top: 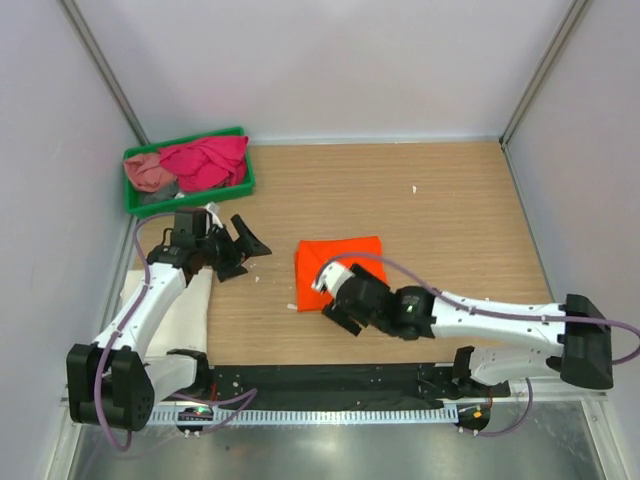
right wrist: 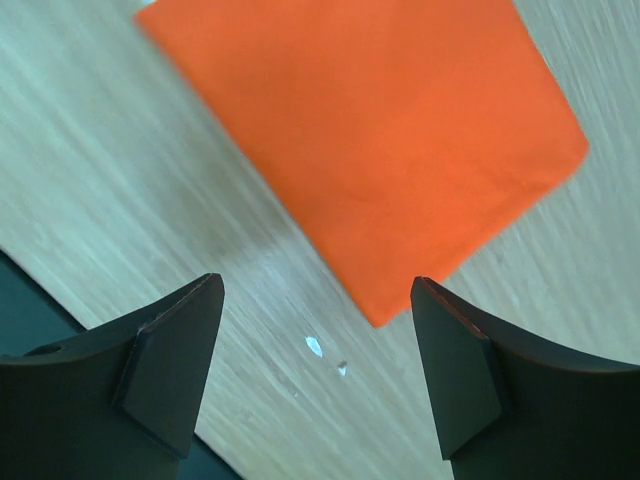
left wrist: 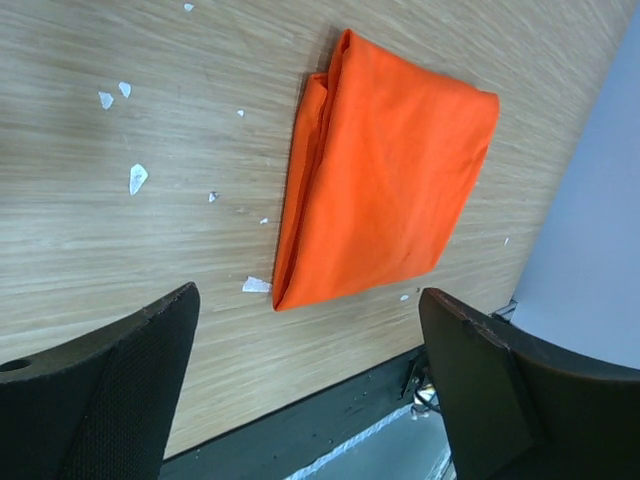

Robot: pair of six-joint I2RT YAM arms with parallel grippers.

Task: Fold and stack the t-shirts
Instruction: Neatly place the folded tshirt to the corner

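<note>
The bright orange t-shirt (top: 342,262) lies folded into a rectangle at the middle of the wooden table; it also shows in the left wrist view (left wrist: 385,190) and the right wrist view (right wrist: 380,130). My right gripper (top: 331,301) is open and empty, hovering over the shirt's near right corner. My left gripper (top: 247,252) is open and empty, left of the orange shirt and apart from it (left wrist: 308,300). A white t-shirt (top: 188,310) lies flat under my left arm. A magenta t-shirt (top: 208,160) and a dusty pink one (top: 150,173) lie crumpled in the tray.
A green plastic tray (top: 185,141) stands at the back left corner. Small white scraps (left wrist: 137,177) lie on the wood near the orange shirt. White walls close the table on three sides. A black strip (top: 330,380) runs along the near edge.
</note>
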